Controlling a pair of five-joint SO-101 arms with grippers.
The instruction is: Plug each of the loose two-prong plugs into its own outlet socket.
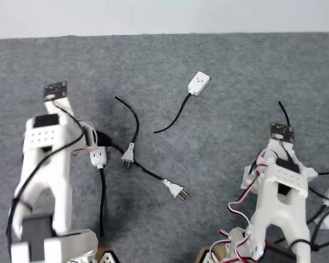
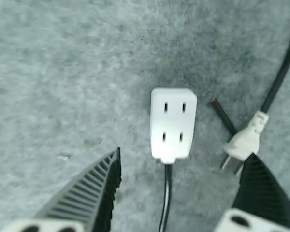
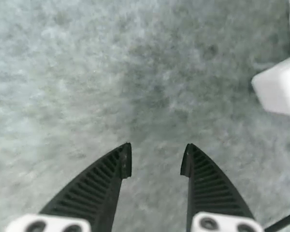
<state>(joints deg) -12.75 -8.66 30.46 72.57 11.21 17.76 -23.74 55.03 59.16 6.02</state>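
Observation:
A white outlet socket (image 2: 173, 123) lies face up on the grey carpet, its black cord running toward my left arm. My left gripper (image 2: 183, 155) hovers open over it, one finger on each side and nothing held. A white two-prong plug (image 2: 244, 143) lies just beside that socket (image 1: 98, 157). This plug (image 1: 128, 155) and a second two-prong plug (image 1: 177, 190) sit on black cords near the middle. A second white outlet socket (image 1: 198, 83) lies farther back. My right gripper (image 3: 157, 154) stands open above bare carpet at the right.
A loose black cord (image 1: 132, 118) curls behind the nearer plug. A white block (image 3: 280, 87) lies close to my right gripper. Red and black arm wiring (image 1: 247, 192) hangs along the right arm. The wall edge (image 1: 164, 34) borders the carpet at the back.

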